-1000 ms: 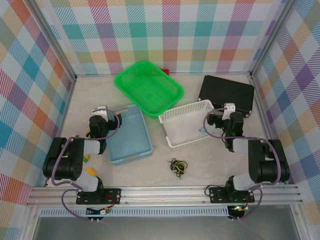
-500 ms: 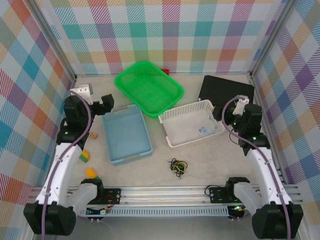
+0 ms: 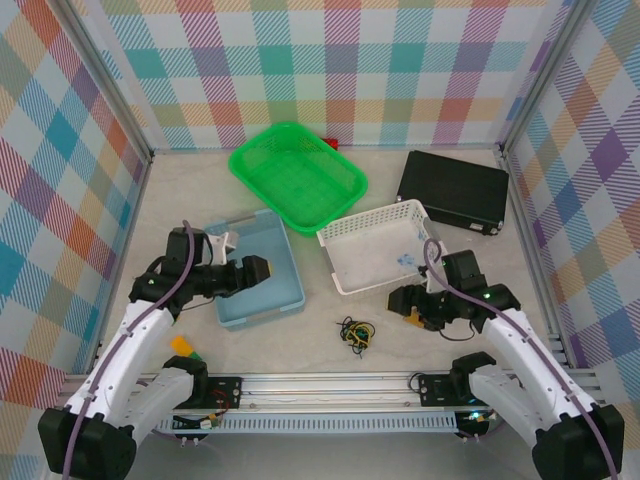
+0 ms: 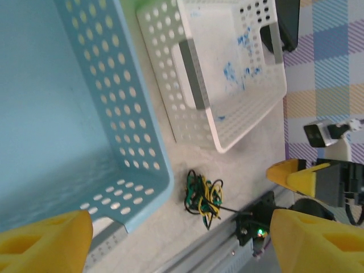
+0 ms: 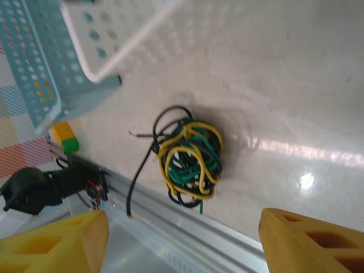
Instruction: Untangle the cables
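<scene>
The left pincer [image 3: 260, 272], jaws apart, hangs over the blue bin [image 3: 228, 318]. Right of the bin, the cables [image 3: 356, 332] lie knotted on the worktop [image 3: 300, 345], with one black end trailing toward the near rail [image 3: 330, 381]. Just right of them is the right pincer [image 3: 397, 299], jaws likewise apart.

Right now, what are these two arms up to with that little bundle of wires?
They are meant to untangle the cables, a small knot of black, yellow and green wire lying on the table near its front edge. Nothing is held yet. The left gripper hangs open above the blue bin, and the right gripper hangs open just to the right of the knot, near the white basket. Neither touches the wires.
</scene>
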